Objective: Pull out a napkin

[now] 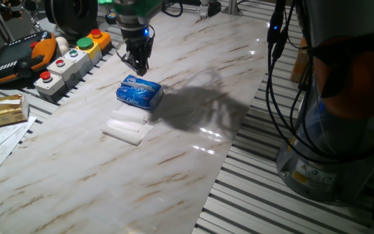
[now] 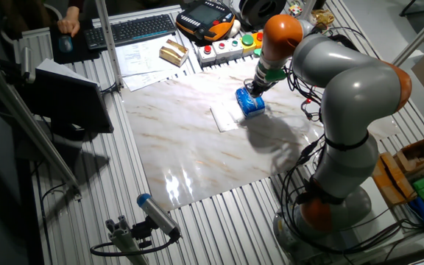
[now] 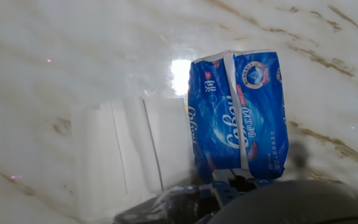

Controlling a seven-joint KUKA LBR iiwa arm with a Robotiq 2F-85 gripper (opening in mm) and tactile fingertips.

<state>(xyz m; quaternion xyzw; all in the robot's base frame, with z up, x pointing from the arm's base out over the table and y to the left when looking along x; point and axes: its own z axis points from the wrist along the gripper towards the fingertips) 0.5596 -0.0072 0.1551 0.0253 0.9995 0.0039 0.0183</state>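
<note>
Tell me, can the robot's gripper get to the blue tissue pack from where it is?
Probably yes. The gripper hangs just above one end of the blue tissue pack, with nothing between them; the white napkins lie on the far side.

Overhead glare on glossy table (image 1: 193,130)

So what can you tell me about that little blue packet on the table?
The blue packet is a small soft pack in glossy plastic film, printed with white lettering and a round emblem, with a pale strip running along its top. It lies flat on the marbled tabletop, looking full and slightly crinkled. Folded white paper sheets lie flat right beside it, against one long side. The end effector hangs just above the far end of the packet; it does not touch the packet.
</note>
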